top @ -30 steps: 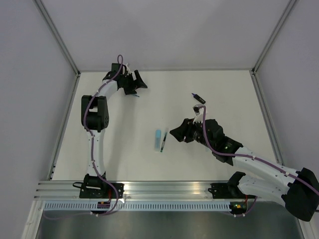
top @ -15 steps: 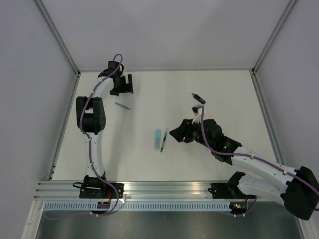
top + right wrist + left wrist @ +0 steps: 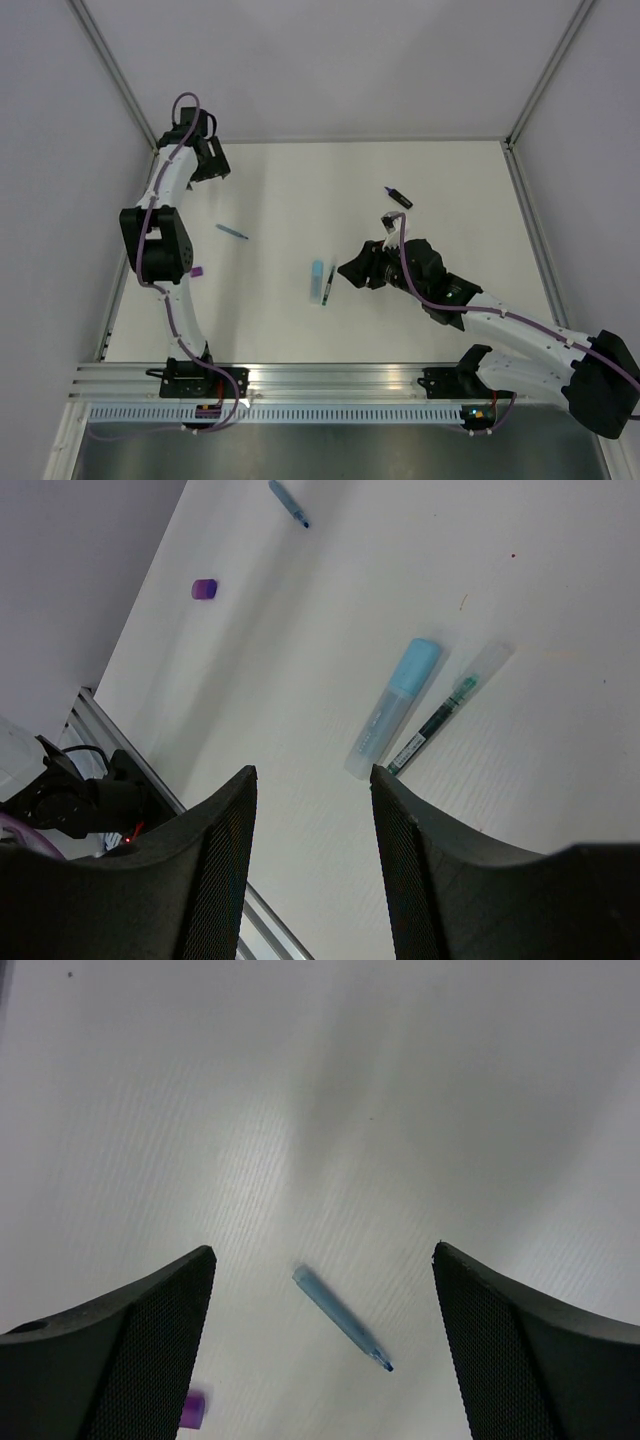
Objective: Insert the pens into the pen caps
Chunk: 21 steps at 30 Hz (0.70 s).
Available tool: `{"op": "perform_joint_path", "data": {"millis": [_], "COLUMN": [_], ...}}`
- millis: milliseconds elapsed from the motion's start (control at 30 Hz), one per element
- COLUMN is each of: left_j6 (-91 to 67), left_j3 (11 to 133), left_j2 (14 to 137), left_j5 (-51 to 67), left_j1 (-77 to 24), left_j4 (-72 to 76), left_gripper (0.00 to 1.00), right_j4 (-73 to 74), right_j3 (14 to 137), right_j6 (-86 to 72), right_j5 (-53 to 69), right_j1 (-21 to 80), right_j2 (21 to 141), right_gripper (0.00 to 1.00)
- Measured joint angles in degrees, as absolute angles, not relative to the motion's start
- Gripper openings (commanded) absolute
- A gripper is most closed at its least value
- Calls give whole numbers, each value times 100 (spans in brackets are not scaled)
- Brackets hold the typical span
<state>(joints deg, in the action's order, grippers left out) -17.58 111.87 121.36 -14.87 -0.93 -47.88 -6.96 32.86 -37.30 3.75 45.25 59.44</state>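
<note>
My left gripper [image 3: 207, 164] is open and empty, high over the table's far-left corner; in its wrist view [image 3: 322, 1252] the thin blue pen [image 3: 340, 1318] lies uncapped on the table far below between the fingers. That pen [image 3: 232, 232] lies left of centre. A purple cap [image 3: 197, 271] lies near it, also in the left wrist view [image 3: 195, 1410]. My right gripper [image 3: 349, 270] is open and empty, just right of the pale-blue highlighter [image 3: 317, 275] and the thin dark pen [image 3: 328, 285], which lie side by side [image 3: 392, 708] [image 3: 436, 724]. The black-and-purple marker [image 3: 398, 198] lies at the back right.
The right wrist camera sits by the right arm's cable, below the marker. Grey walls with metal posts [image 3: 130, 100] close the table at left, right and back. A metal rail [image 3: 330, 378] runs along the near edge.
My left arm has swung left from the back middle toward the far-left corner. The blue pen now lies free on the table, further forward-left. The purple cap has come into view. The right arm barely moved.
</note>
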Motion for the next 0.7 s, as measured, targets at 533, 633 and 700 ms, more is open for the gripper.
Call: {"op": "perform_joint_path", "data": {"millis": [533,633,700], "left_j6": [-4578,-4886,-4960], "left_j3": [7846,7795,7797], "left_j2": [10991,10912,10840], "left_j5": [333,598,626], "left_j1": [687,670,648], "left_j4": [-4982,-4823,-4751], "left_gripper": [75,72,72], "right_j4": [-683,-683,-685], "right_j3": [3286,3286,3286], "right_j6": [-3771,-3776,-3793], "right_j5": [471,493,543], "right_j1": [4565,4565,4565], "right_j2": [5843,5822,5815], "right_gripper": [55,55,55]}}
